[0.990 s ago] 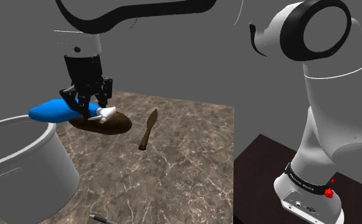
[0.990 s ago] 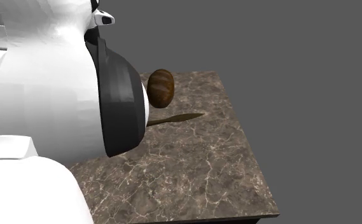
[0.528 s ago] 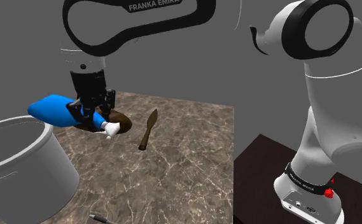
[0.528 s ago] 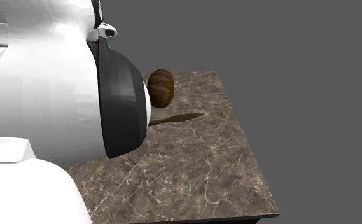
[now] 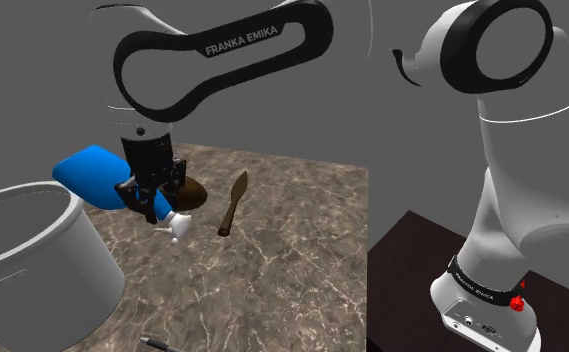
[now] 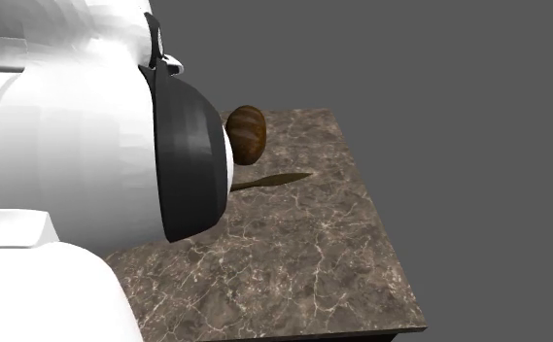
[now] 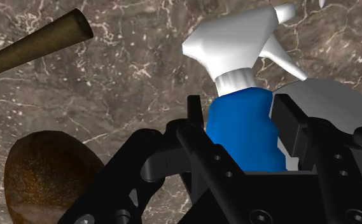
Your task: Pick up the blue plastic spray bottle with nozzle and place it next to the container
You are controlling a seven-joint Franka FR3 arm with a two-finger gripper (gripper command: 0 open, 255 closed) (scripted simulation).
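Observation:
A blue spray bottle (image 5: 97,173) with a white nozzle (image 5: 178,227) hangs tilted above the marble table (image 5: 292,260), nozzle end lowest. My black gripper (image 5: 150,195) is shut on its neck, and in the wrist view the two fingers clasp the blue neck (image 7: 243,130) just behind the white nozzle (image 7: 236,48). The large white container (image 5: 32,265) stands at the shoulder view's lower left, close under the bottle's blue body.
A brown oval object (image 5: 192,193) lies on the table behind the bottle and appears as the brown oval object (image 6: 246,132) (image 7: 46,168) elsewhere. A brown spatula-like tool (image 5: 233,201) (image 7: 36,41) lies beside it. A thin dark object (image 5: 162,345) lies near the table's front edge.
The gripper has brought the held bottle lower in the shoulder view, toward the camera, and tilted it nozzle-down, moving slightly toward the shoulder view's right. The brown object and tool stayed put.

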